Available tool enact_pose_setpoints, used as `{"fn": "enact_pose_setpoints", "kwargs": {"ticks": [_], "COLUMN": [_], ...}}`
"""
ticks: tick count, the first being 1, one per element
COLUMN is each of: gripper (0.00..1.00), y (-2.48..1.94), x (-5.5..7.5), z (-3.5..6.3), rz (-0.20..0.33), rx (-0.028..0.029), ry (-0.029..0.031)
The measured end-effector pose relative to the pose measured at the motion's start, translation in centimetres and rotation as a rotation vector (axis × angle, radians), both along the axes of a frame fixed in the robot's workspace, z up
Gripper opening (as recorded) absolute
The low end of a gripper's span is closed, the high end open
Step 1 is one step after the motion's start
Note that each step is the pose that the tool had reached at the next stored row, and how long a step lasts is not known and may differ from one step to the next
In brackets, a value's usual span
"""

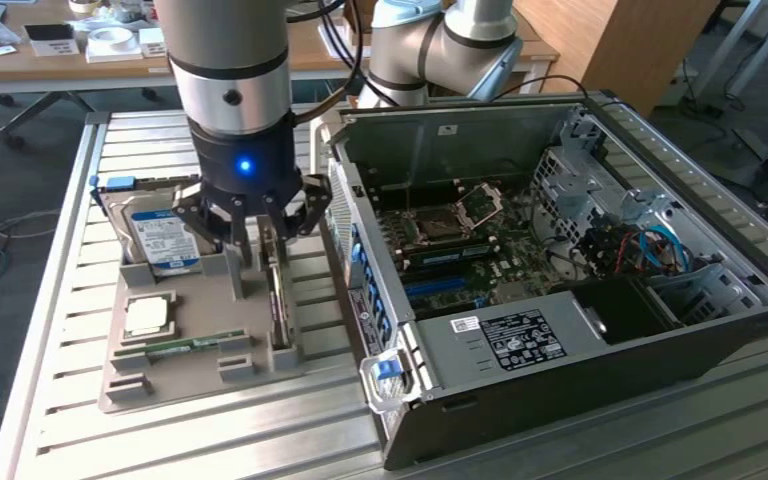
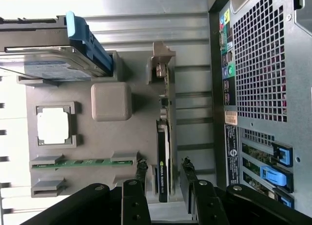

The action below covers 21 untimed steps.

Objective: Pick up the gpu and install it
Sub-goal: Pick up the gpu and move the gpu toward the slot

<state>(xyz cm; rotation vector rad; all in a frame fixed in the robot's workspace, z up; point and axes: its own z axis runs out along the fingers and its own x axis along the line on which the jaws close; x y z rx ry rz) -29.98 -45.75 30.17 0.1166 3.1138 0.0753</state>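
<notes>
Wrist view, pincer [image 2: 164, 168] spread astride upright gpu [image 2: 164, 137], in grey tray [image 2: 97, 143]

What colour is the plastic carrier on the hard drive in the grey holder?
Blue. The hard drive carrier shows best in the wrist view.

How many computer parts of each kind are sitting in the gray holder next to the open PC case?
hard drive: 1
CPU: 1
RAM stick: 1
gpu: 1
Total: 4
</notes>
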Motion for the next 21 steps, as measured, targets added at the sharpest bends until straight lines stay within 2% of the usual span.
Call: {"fn": "enact_pose_setpoints", "kwargs": {"ticks": [8, 13, 17, 21], "gripper": [0.41, 0.41, 0.41, 0.41], "y": [0.0, 0.0, 0.0, 0.0], "x": [0.3, 0.4, 0.4, 0.4], "z": [-0.27, -1.11, -1.25, -1.9], "rz": [0.0, 0.0, 0.0, 0.0], "rx": [0.0, 0.0, -0.0002, 0.0], "ry": [0.0002, 0.0004, 0.0009, 0.0014]}}
